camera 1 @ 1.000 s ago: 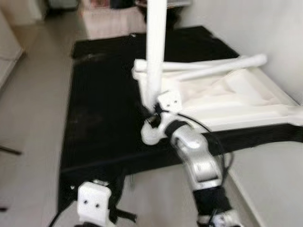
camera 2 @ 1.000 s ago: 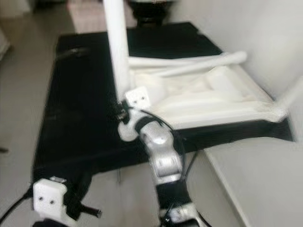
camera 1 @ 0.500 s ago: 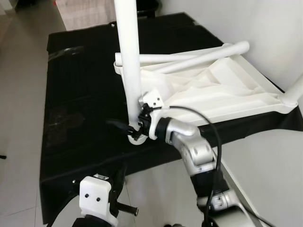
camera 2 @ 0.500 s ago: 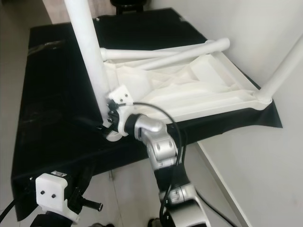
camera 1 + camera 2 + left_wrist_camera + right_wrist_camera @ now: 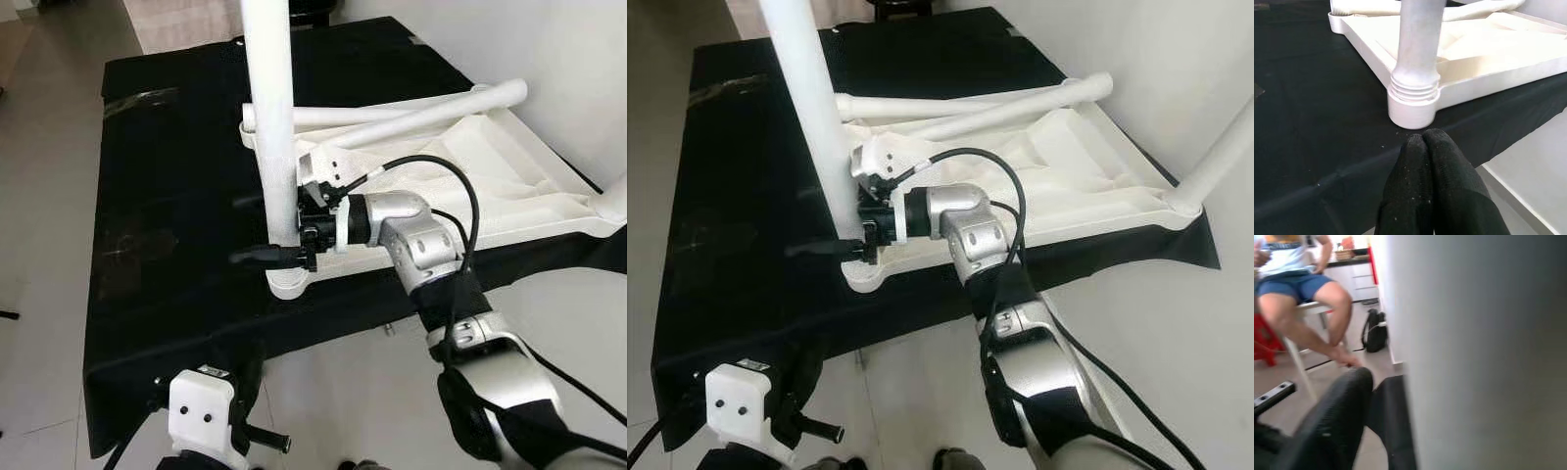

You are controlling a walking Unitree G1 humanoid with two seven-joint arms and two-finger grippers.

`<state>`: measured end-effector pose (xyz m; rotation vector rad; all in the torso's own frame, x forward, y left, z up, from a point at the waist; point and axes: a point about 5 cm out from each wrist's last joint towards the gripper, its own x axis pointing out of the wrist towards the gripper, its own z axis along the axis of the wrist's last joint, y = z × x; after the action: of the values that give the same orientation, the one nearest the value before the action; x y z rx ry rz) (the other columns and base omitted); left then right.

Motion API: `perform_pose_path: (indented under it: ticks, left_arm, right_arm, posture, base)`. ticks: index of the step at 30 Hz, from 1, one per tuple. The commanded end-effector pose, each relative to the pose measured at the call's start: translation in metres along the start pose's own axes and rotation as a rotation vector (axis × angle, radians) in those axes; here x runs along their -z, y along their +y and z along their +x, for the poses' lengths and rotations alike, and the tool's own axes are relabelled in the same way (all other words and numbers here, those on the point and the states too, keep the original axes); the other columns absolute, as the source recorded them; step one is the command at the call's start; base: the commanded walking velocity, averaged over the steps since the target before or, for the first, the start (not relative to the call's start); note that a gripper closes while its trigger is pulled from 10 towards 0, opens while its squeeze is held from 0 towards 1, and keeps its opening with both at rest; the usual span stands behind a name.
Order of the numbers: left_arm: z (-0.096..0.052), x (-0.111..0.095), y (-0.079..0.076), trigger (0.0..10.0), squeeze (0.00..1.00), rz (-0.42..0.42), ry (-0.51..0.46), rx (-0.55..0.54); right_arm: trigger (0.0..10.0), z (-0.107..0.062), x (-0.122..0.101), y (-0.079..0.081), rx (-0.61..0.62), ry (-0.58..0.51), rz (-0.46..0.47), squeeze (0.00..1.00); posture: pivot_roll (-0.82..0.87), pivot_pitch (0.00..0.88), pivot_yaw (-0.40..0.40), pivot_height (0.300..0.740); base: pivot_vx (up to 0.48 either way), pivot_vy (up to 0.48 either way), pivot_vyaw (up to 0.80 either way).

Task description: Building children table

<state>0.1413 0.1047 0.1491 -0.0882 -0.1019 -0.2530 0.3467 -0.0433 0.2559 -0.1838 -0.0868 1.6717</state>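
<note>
One step in hand, by the look of it: screwing a white table leg (image 5: 269, 117) into the near corner socket (image 5: 1413, 105) of the upturned tabletop (image 5: 509, 176). Found lying upside down on the black-covered counter (image 5: 147, 196), with a second leg (image 5: 1215, 147) already standing at its right corner and two loose legs (image 5: 411, 116) resting across its far side.

Open around the low part of the upright leg, just above the socket: the right hand (image 5: 245, 230), one black finger on each side of the tube. Visible in the left wrist view: thread rings (image 5: 1414, 88) above the socket rim, so probably not seated fully.

Held low in front of that same corner, apart from it: the left hand (image 5: 1422, 147), clenched and empty.

Next, most likely: turn the leg further while keeping it vertical, without tilting. Possibly also press on the tabletop to stop it from sliding on the cloth.
</note>
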Motion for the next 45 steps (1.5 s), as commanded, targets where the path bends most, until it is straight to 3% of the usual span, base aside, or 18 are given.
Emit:
perform_pose_path:
  ticks: [1, 11, 18, 19, 20, 22, 23, 24, 25, 30, 36, 37, 38, 39, 40, 41, 43, 45]
  left_arm:
    - [-0.003, 0.0, -0.003, 10.0, 0.0, -0.004, 0.003, 0.0]
    - [-0.004, 0.0, -0.002, 10.0, 0.0, -0.003, 0.008, 0.001]
    - [-0.003, 0.0, -0.002, 10.0, 0.0, -0.003, 0.006, 0.001]
    - [-0.003, 0.0, -0.002, 10.0, 0.0, -0.003, 0.004, 0.0]
    - [-0.003, 0.0, -0.002, 10.0, 0.0, -0.003, 0.004, 0.0]
    - [-0.004, -0.002, -0.001, 10.0, 0.0, -0.001, 0.002, -0.002]
    - [-0.004, -0.002, -0.001, 10.0, 0.0, -0.001, 0.002, -0.002]
    - [-0.004, -0.002, 0.0, 10.0, 0.0, 0.0, 0.001, -0.002]
    - [-0.004, -0.002, 0.001, 10.0, 0.0, 0.002, 0.001, -0.002]
    - [-0.003, -0.002, 0.003, 10.0, 0.0, 0.002, 0.002, -0.001]
    - [0.0, 0.0, 0.005, 10.0, 0.0, 0.001, 0.004, 0.001]
    - [0.0, 0.0, 0.005, 10.0, 0.0, 0.004, 0.003, -0.004]
    - [0.0, 0.0, 0.005, 10.0, 0.0, 0.004, 0.003, -0.004]
    - [0.0, 0.0, 0.006, 10.0, 0.0, 0.006, 0.003, -0.007]
    - [0.0, -0.001, 0.006, 10.0, 0.0, 0.008, 0.002, -0.009]
    - [0.0, -0.001, 0.006, 10.0, 0.0, 0.008, 0.002, -0.009]
    - [0.0, -0.001, 0.005, 10.0, 0.0, 0.007, 0.001, -0.007]
    - [0.0, -0.001, 0.005, 10.0, 0.0, 0.007, 0.001, -0.006]
  right_arm:
    - [0.0, 0.009, 0.001, 0.003, -0.09, -0.015, 0.003, 0.0]
    - [0.0, -0.001, 0.008, 0.001, -0.091, -0.019, 0.009, 0.0]
    - [0.0, -0.012, 0.019, 0.001, 0.106, -0.046, 0.004, 0.0]
    - [0.0, -0.01, 0.029, 0.004, 0.221, -0.036, 0.02, 0.0]
    - [0.0, -0.01, 0.029, 0.004, 0.221, -0.036, 0.02, 0.0]
    - [0.0, -0.007, 0.067, 0.02, 0.787, 0.077, 0.104, 0.0]
    - [0.0, -0.007, 0.067, 0.02, 0.787, 0.077, 0.104, 0.0]
    - [0.0, -0.007, 0.08, 0.036, 0.961, 0.123, 0.143, 0.0]
    - [0.0, 0.0, 0.082, 0.048, 1.029, 0.132, 0.143, 0.0]
    - [0.0, 0.015, 0.078, 0.055, 0.994, 0.111, 0.123, 0.0]
    - [0.0, 0.039, 0.066, 0.043, 0.855, 0.058, 0.112, 0.0]
    - [4.6, 0.042, 0.064, 0.043, 0.822, 0.049, 0.123, 0.0]
    - [4.6, 0.042, 0.064, 0.043, 0.822, 0.049, 0.123, 0.0]
    - [10.0, 0.044, 0.063, 0.044, 0.803, 0.043, 0.131, 0.0]
    - [10.0, 0.048, 0.056, 0.047, 0.743, 0.008, 0.138, 1.0]
    - [10.0, 0.048, 0.056, 0.047, 0.743, 0.008, 0.138, 1.0]
    - [10.0, 0.048, 0.038, 0.051, 0.493, -0.06, 0.107, 1.0]
    - [10.0, 0.046, 0.032, 0.051, 0.423, -0.075, 0.087, 1.0]
  posture:
    - [-0.01, 0.183, -0.022, 0.74]
    - [-0.01, 0.186, -0.017, 0.74]
    - [-0.03, 0.192, -0.022, 0.74]
    - [-0.03, 0.2, -0.028, 0.74]
    - [-0.03, 0.2, -0.028, 0.74]
    - [-0.03, 0.212, -0.032, 0.74]
    - [-0.03, 0.212, -0.032, 0.74]
    - [-0.03, 0.213, -0.029, 0.74]
    - [-0.04, 0.215, -0.015, 0.74]
    - [-0.04, 0.201, -0.007, 0.74]
    - [-0.01, 0.187, -0.006, 0.74]
    - [-0.01, 0.187, -0.006, 0.74]
    - [-0.01, 0.187, -0.006, 0.74]
    - [-0.01, 0.186, -0.007, 0.74]
    - [0.0, 0.184, -0.008, 0.74]
    - [0.0, 0.184, -0.008, 0.74]
    - [-0.01, 0.184, -0.008, 0.74]
    - [-0.01, 0.184, -0.008, 0.74]
  base:
    - [0.0, 0.0, 0.0]
    - [0.0, 0.0, 0.0]
    - [0.0, 0.0, 0.0]
    - [0.0, 0.0, 0.0]
    - [0.0, 0.0, 0.0]
    - [0.0, 0.0, 0.0]
    - [0.0, 0.0, 0.0]
    - [0.0, 0.0, 0.0]
    - [0.0, 0.0, 0.0]
    - [0.0, 0.0, 0.0]
    - [0.0, 0.0, 0.0]
    - [0.0, 0.0, 0.0]
    - [0.0, 0.0, 0.0]
    - [0.0, 0.0, 0.0]
    - [0.0, 0.0, 0.0]
    - [0.0, 0.0, 0.0]
    - [0.0, 0.0, 0.0]
    - [0.0, 0.0, 0.0]
